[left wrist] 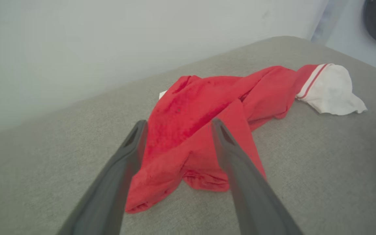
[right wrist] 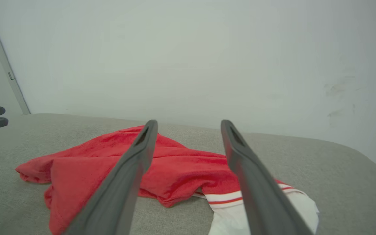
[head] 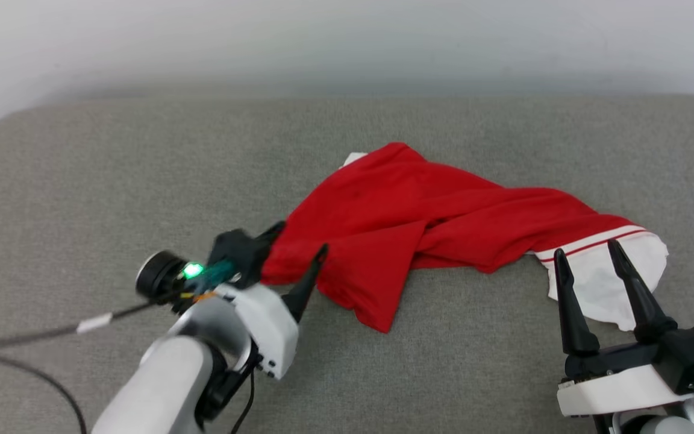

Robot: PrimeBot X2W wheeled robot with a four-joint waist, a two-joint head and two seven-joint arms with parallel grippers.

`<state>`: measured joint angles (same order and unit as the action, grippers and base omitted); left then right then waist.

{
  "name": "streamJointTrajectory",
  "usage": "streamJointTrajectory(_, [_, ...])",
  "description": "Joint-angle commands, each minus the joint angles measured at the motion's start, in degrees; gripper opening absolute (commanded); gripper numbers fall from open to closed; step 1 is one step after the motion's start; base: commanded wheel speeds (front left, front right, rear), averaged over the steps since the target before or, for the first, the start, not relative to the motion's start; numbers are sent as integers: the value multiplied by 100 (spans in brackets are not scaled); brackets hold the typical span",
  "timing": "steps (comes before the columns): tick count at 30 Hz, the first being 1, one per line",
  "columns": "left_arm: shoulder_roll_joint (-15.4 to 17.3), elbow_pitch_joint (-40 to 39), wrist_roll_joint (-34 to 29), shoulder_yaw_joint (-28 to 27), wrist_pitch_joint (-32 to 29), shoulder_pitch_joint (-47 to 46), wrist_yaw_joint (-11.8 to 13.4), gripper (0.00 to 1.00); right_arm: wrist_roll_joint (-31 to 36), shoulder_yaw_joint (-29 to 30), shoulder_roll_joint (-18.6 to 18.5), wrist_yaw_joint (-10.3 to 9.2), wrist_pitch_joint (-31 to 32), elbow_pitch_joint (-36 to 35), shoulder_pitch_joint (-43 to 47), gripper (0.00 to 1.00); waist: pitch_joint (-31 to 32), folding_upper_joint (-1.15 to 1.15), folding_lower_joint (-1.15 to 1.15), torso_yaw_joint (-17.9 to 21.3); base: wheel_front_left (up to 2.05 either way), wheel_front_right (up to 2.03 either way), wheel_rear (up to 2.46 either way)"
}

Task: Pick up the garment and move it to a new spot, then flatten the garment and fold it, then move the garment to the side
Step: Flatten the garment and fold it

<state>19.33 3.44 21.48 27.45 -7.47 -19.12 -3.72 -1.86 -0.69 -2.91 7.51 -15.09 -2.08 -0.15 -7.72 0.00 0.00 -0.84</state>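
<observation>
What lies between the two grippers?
The crumpled red garment, lying on the grey cushion from left gripper to right gripper, in the head view.

One shirt (head: 419, 211) lies on one cushion (head: 82, 181). Two grippers, each with two fingers (head: 570, 301): the left gripper (head: 302, 236) at the shirt's red end, the right gripper (head: 585, 247) by its one striped sleeve (head: 600, 289). Some cables (head: 40, 333).

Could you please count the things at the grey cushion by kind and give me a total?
Garment: 1
Grippers: 2, the left gripper and the right gripper, both open
Total: 3
</observation>
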Motion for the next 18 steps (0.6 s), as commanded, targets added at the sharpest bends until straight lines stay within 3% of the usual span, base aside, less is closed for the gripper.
streamJointTrajectory(1, [35, 63, 13, 102, -261, -219, -86, 100, 22, -11, 6, -4, -12, -26, -84, 100, -269, 0, 0, 71, 0, 0, 0])
streamJointTrajectory(5, [34, 311, 321, 459, -1510, -875, -271, 100, 81, -42, 5, -4, -12, -44, -184, 100, -558, 0, 0, 169, 0, 0, 0])
streamJointTrajectory(9, [100, 411, 564, 786, -2339, -1425, -342, 100, 91, -66, 5, -4, -12, -79, -298, 100, -840, 0, 0, 283, 0, 0, 0])
streamJointTrajectory(18, [156, 940, 867, 1580, -2900, -2141, -371, 100, 56, -94, 6, -4, -12, -118, -486, 100, -1335, 0, 0, 447, 0, 0, 0])
